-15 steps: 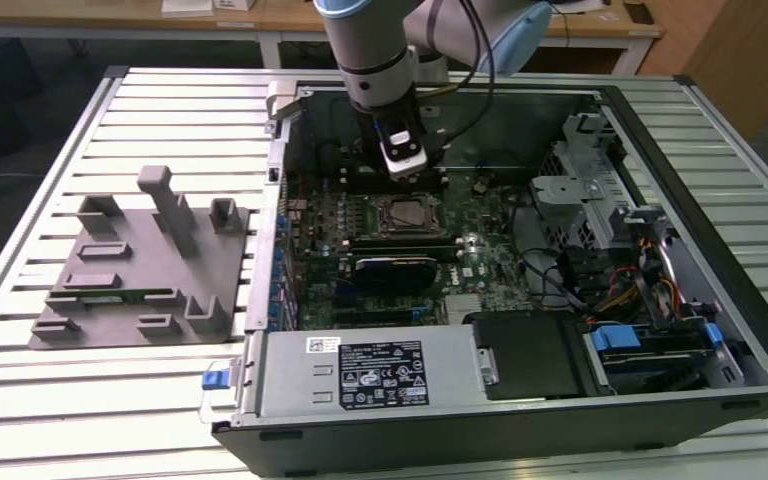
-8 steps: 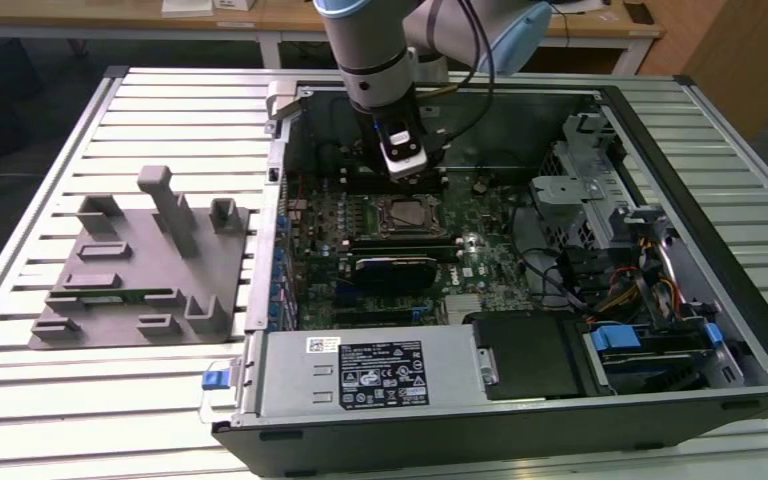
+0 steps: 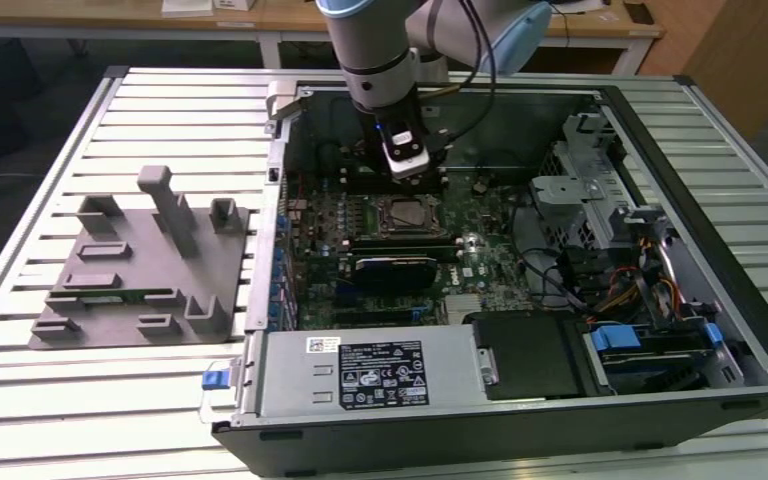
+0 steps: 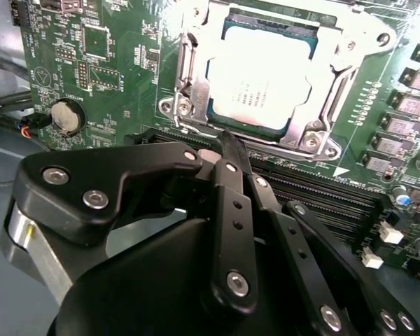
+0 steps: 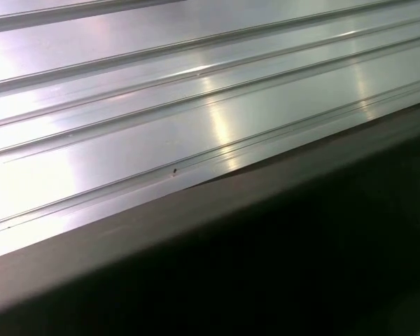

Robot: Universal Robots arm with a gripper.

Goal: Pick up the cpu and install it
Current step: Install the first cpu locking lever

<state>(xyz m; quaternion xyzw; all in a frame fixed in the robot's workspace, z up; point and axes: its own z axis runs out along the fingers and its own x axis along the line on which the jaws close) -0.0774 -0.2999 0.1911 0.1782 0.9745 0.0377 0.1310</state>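
The cpu [image 4: 262, 77], a square chip with a shiny silver top, lies flat inside the metal-framed socket [image 4: 189, 84] on the green motherboard [image 4: 105, 63]. The socket's frame stands around it. My gripper [image 4: 229, 143] hovers just beside the socket's edge, its black fingers [image 4: 231, 203] pressed together with nothing between them. In the exterior view my gripper [image 3: 407, 172] hangs inside the open computer case, just behind the socket [image 3: 408, 212] in the middle of the board.
The open computer case [image 3: 704, 330] lies on a ribbed metal table [image 3: 171, 100]. A grey fixture [image 3: 144, 270] with slots and posts sits on the exterior view's left. Memory slots [image 4: 322, 192], a coin battery [image 4: 66, 115] and cables [image 3: 624, 290] surround the socket.
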